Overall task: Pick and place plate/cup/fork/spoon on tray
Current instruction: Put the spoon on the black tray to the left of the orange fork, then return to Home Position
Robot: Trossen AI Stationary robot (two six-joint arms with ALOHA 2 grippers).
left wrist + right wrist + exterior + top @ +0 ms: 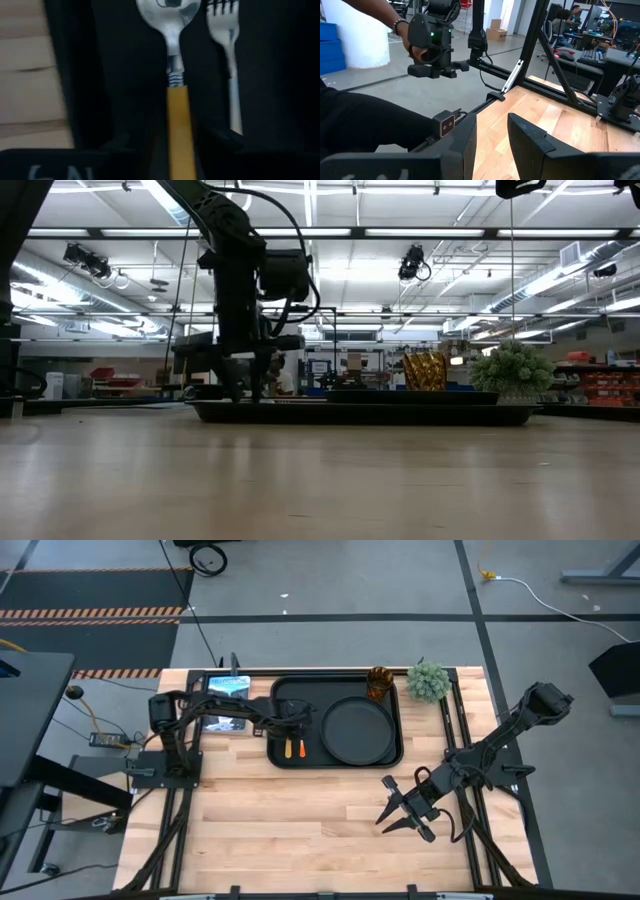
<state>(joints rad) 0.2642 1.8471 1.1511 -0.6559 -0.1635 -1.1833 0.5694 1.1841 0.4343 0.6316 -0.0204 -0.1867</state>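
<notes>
Orange handle, silver bowl: the spoon [176, 75] lies flat on the floor of the tray [283, 690], and my left gripper [292, 726] sits right over it at the tray's left end, with the handle running straight back between my two fingers. That line is what the next move turns on, I judge: the spoon's long axis points from my wrist outward, bowl far and handle near, so any lift or withdrawal has to go along or straight up from that axis. Whether my fingers [125, 145] pinch the handle or merely flank it, I cannot tell. The fork [227, 45] lies just beside the spoon, parallel, tines the same way. The plate [356, 730] rests in the tray's right half, and the cup [378, 682] stands at the tray's far right corner. My right gripper [407, 811] waits with fingers spread over bare wood, well apart from the tray.
</notes>
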